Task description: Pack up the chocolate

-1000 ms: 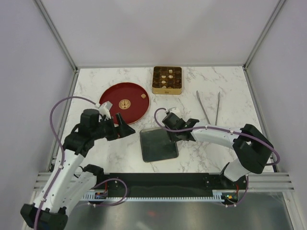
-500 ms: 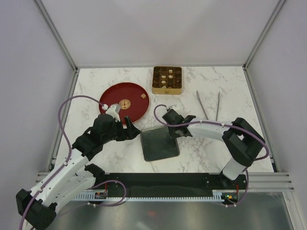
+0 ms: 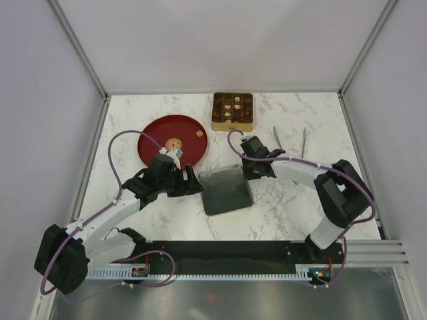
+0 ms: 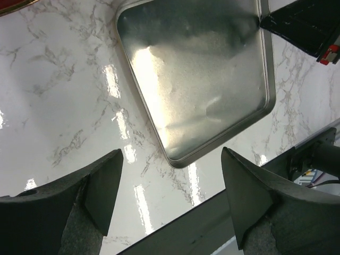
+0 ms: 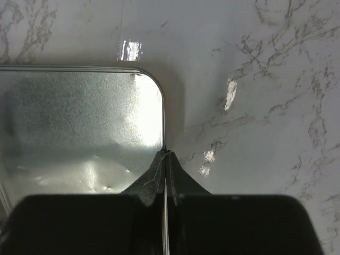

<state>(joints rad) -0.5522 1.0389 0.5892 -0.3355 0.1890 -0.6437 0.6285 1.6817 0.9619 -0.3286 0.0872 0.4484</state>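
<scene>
- Two claws in view. The right claw is pinched tight on the rim of the silver lid, next to its far right corner.
- The left claw gapes wide and holds nothing. It sits at the lid's left side, clear of the rim.
- One lid, lying flat and rim up on the marble table, between the two claws.
- One loose chocolate piece sits on the red dish, near its right rim.
- The other chocolates, cream and brown, sit in the compartments of the gold tin. They are too small to count.
- One dish left of centre, one tin at the far edge.
- Two thin metal tools lie right of the tin, close beside each other.
</scene>
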